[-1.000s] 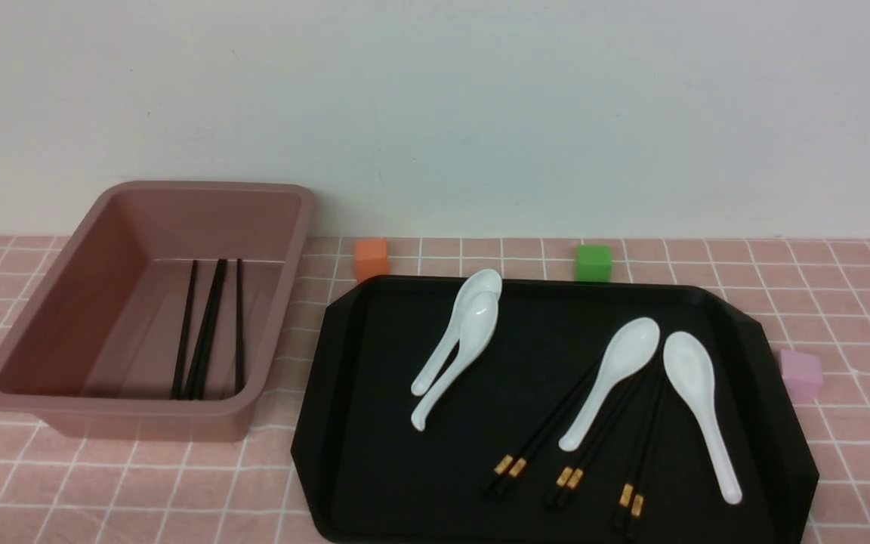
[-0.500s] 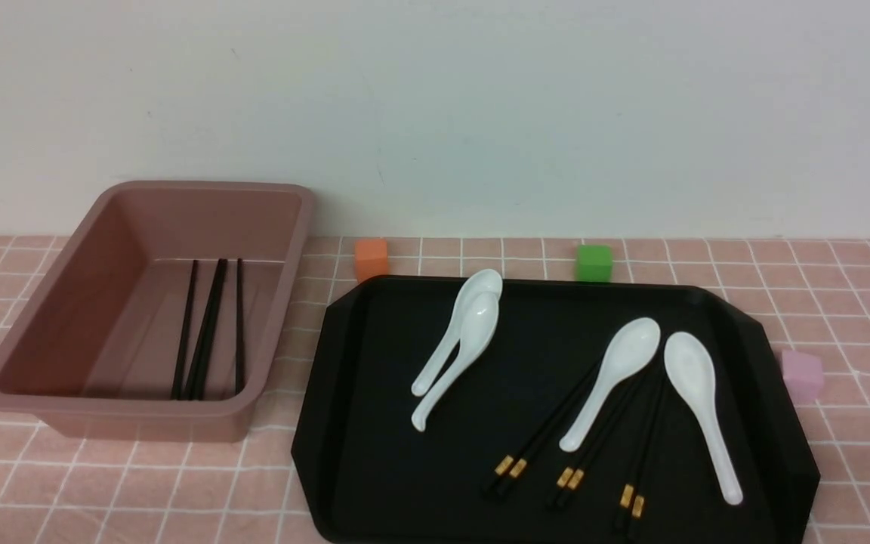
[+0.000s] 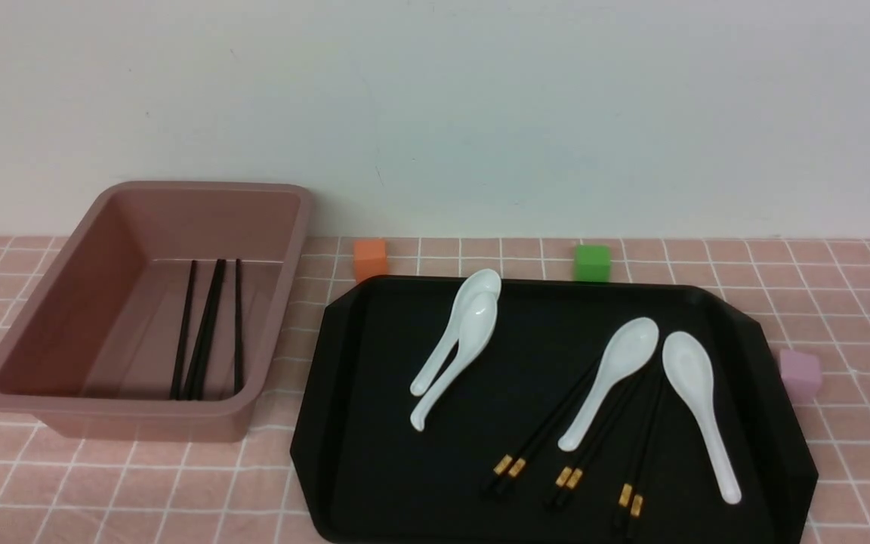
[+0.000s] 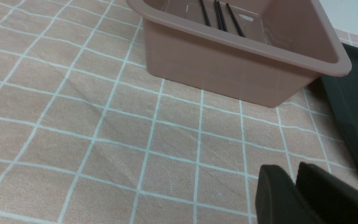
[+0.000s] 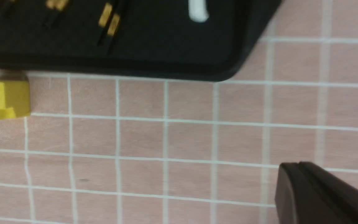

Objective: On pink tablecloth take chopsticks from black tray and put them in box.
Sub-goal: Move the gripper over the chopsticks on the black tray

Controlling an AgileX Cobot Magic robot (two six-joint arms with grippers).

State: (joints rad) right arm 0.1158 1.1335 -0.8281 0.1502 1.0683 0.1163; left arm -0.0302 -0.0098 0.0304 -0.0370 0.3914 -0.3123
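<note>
One yellow block beside the black tray: right wrist view only.

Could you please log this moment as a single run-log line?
box: some chopsticks in | black tray: three chopstick pairs, four spoons | left hand: part open, empty | right hand: empty, beside tray

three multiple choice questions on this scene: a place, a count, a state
1. Where is the small green cube? A. on the pink gridded tablecloth behind the large flat black plastic tray B. on it C. under it
2. How many white ceramic soup spoons lie on the tray? A. two B. four C. six
3. The deep brownish-pink plastic box is A. empty B. holding thin black chopsticks C. tipped over
1 A, it sits past the tray's far rim; 2 B, two overlapping, two apart; 3 B, sticks lie on its floor.
</note>
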